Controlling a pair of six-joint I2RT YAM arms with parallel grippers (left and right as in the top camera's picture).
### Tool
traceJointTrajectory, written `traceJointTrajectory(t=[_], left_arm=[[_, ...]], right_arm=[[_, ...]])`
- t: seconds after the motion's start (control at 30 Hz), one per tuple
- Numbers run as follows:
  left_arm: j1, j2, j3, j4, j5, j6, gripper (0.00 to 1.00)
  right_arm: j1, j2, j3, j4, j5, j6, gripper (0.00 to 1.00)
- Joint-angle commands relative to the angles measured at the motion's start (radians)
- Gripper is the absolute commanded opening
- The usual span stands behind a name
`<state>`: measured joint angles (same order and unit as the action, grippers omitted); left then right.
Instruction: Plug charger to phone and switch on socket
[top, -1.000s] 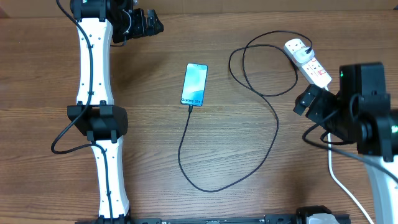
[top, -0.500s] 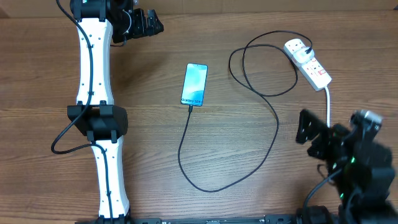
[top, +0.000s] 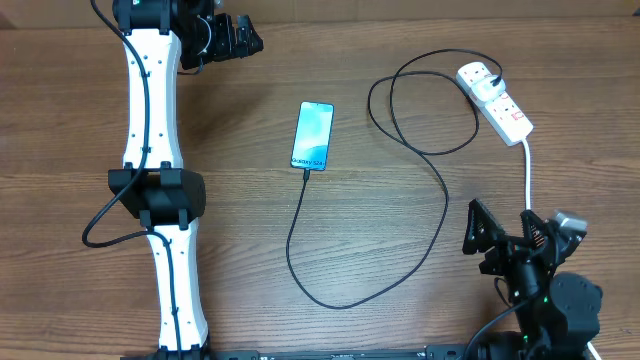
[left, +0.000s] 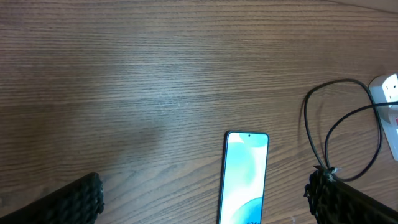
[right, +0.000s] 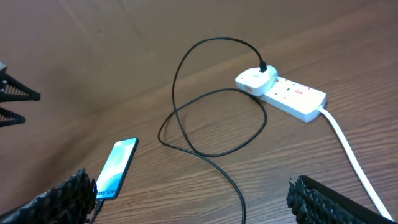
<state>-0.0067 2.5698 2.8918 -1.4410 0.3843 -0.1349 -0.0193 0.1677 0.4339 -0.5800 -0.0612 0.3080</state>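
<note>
L pincer (top: 243, 38), R pincer (top: 482, 243) wide open (empty)

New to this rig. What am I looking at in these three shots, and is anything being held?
Two robot arms at a wooden table, each ending in two-finger jaws. The overhead view looks straight down: left arm, right arm. The other two views come from cameras on each wrist; the dark ridged shapes in their lower corners are that arm's own jaws. On the table lie a phone and a black charger cable running from the phone's edge to a white socket strip. Both jaws are open and hold nothing.
</note>
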Motion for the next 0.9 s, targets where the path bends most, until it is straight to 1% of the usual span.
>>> traceJointTrajectory(t=[0.0,0.3,0.6,0.7,0.87], left_arm=[[-0.001,-0.023,0.010,0.001,-0.001,-0.003,1.00],[-0.001,-0.023,0.010,0.001,0.000,-0.003,1.00],[-0.001,-0.023,0.010,0.001,0.000,-0.003,1.00],[-0.001,-0.023,0.010,0.002,-0.001,-0.003,1.00],[-0.001,-0.023,0.010,0.001,-0.001,-0.003,1.00]], right_arm=[[-0.001,-0.067,-0.033,0.019,-0.012,-0.026,1.00],[-0.002,-0.166,-0.105,0.033,-0.011,-0.029,1.00],[0.019,-0.165,-0.163,0.118,-0.008,-0.030,1.00],[0.034,-0.165,-0.191,0.181,-0.009,-0.074,1.00],[0.059,-0.165,-0.285,0.338,-0.008,-0.135,1.00]])
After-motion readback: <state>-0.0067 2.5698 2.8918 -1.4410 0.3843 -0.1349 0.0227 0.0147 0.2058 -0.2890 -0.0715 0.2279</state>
